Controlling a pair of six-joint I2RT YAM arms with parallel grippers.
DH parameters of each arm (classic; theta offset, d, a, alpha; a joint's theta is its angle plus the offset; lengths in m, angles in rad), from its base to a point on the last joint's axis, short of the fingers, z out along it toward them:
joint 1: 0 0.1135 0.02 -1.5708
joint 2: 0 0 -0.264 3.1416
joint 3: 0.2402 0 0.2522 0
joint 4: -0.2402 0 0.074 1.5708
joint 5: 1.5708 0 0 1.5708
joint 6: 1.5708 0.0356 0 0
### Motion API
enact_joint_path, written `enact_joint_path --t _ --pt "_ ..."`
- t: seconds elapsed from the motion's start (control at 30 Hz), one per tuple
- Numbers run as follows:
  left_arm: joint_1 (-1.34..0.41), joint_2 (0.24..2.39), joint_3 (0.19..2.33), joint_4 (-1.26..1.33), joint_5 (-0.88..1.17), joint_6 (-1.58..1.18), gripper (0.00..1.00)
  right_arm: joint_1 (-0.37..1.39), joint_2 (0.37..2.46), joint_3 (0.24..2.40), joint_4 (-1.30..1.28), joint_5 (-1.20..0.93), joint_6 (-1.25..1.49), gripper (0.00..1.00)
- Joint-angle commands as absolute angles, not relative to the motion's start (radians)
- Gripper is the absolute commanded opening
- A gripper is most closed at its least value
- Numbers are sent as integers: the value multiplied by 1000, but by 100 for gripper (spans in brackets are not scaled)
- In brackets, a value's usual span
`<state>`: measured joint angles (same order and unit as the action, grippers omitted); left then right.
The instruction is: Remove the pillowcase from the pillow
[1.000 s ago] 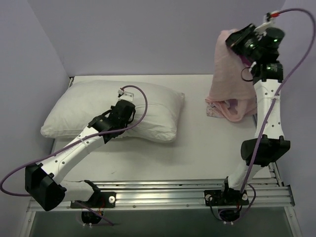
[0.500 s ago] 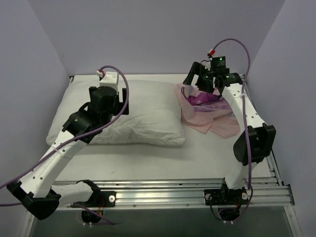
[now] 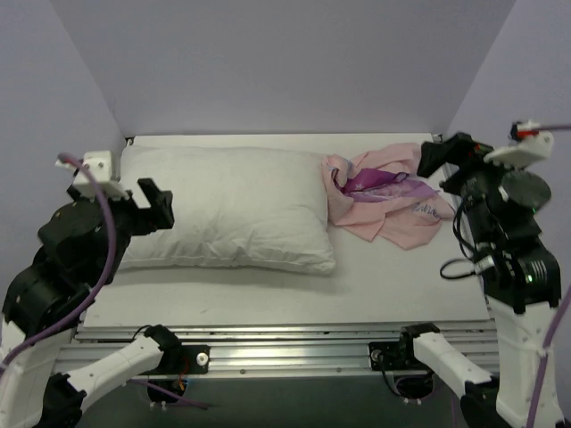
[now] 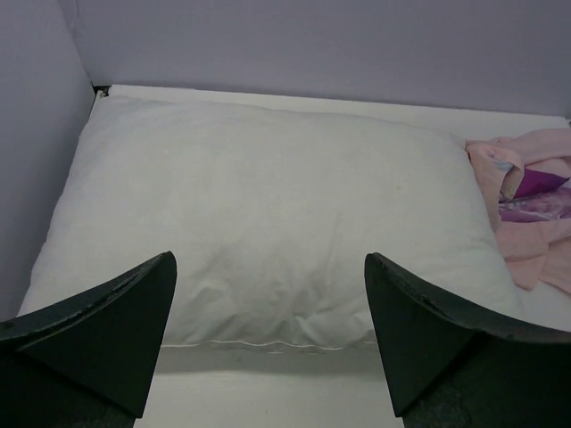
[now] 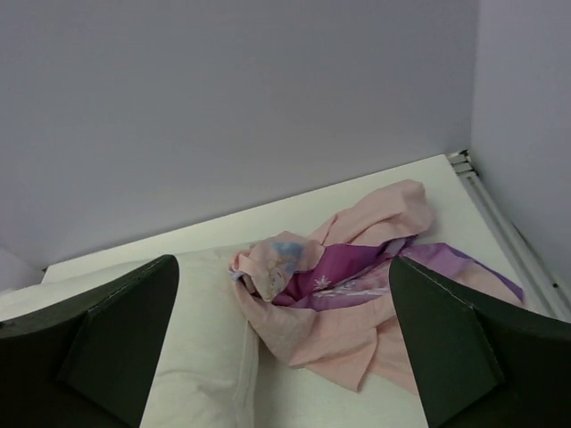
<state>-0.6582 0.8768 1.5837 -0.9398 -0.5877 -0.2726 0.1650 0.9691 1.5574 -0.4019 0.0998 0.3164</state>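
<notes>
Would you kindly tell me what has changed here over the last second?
The right gripper, which held the pillowcase up high, lowered it, let go and pulled back; it now lies crumpled on the table against the right end of the pillow. The left gripper lifted off the pillow, opened and withdrew too. The pillow remains on the left.

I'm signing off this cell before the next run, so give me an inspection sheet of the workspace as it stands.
Surface: white table, bare along the front.
Job's things: pillow lies uncovered at left; pillowcase crumpled against its right end, off it.
Clutter: nothing seen.
Grippers: left gripper open, empty, facing the pillow; right gripper open, empty, facing the pillowcase.
Cables: purple cable loops along the left arm; another on the right.
Surroundings: lilac walls on three sides; metal rail at near edge.
</notes>
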Motion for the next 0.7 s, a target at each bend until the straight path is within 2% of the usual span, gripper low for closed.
enact_joint_path --t 0.0,0.3,0.47,0.67 --pt "-653 746 1560 -1009 -643 -293 94 169 802 1464 -408 271 242 100" --pt "-653 477 1399 -1101 -719 -321 94 170 419 1230 -506 391 202 100" --pt "-652 394 1319 -1083 -716 -341 94 173 330 1164 -537 394 215 100" --pt "-653 402 1272 -1088 -729 -362 94 175 313 1172 -538 403 210 100"
